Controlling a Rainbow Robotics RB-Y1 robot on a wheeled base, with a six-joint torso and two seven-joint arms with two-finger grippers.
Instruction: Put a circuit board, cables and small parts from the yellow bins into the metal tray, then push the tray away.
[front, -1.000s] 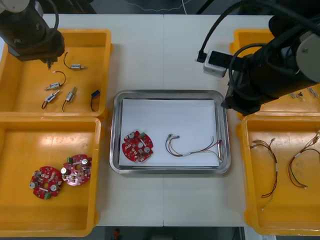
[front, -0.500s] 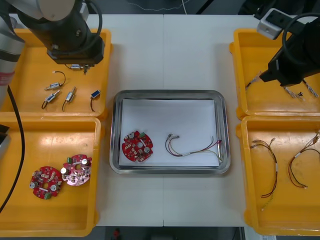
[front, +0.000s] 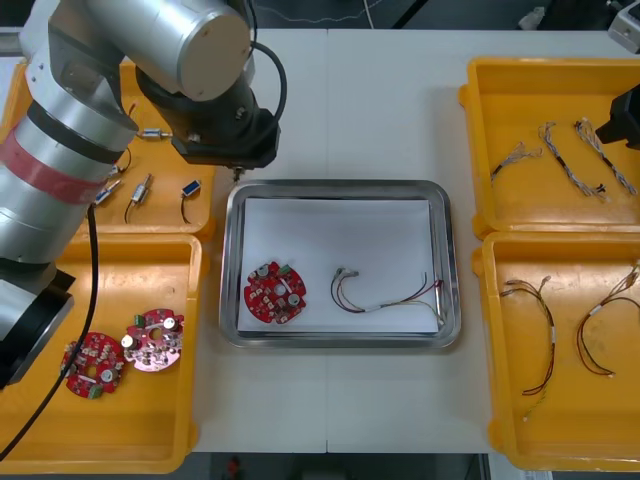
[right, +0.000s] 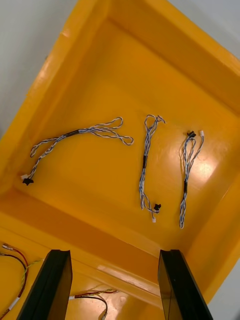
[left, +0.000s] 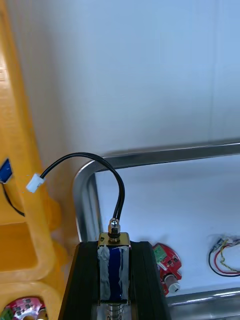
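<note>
Small metal part clamped in the left gripper, blue-wrapped body lying along the fingers; black lead loops off its end to a white plug; gripper sits over the far-left corner of the metal tray, probably just above the rim; tray holds one red circuit board and a red and yellow cable; right gripper spread wide, empty, over twisted blue and white cables in the far right yellow bin.

I see a light table beneath my left gripper, a seam down its middle; dark floor lies beyond its far edge.
</note>
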